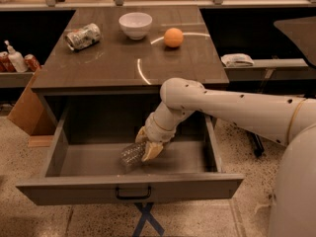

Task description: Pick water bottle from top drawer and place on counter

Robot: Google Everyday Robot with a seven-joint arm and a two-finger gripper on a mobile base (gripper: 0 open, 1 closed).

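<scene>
Standing in front of the open top drawer (128, 186), I take its small black handle (133, 193) as my mark. The water bottle (131, 156) lies on its side on the drawer floor straight behind that handle, close to the front panel. Its long axis runs on a slant, from the end nearer the handle and a little left of it, back and to the right. I cannot tell which end carries the cap.

The gripper (146, 143) is down inside the drawer, behind the handle and slightly right of it, reached in by the white arm (237, 107) from the right side. It sits at the bottle's farther, right-hand end. Its two tan fingers (152, 151) stand apart, one behind the bottle and one in front, with that end of the bottle reaching into the gap. They are closing on the bottle.

So, to my eye, the bottle lies forward and left of the gripper, and the grasp crosses the slanted axis near that end.

The counter (108, 65) is above and well behind the handle. On it sit a crushed can (82, 36) back to the left, a white bowl (136, 24) straight back, and an orange (173, 37) back to the right.
</scene>
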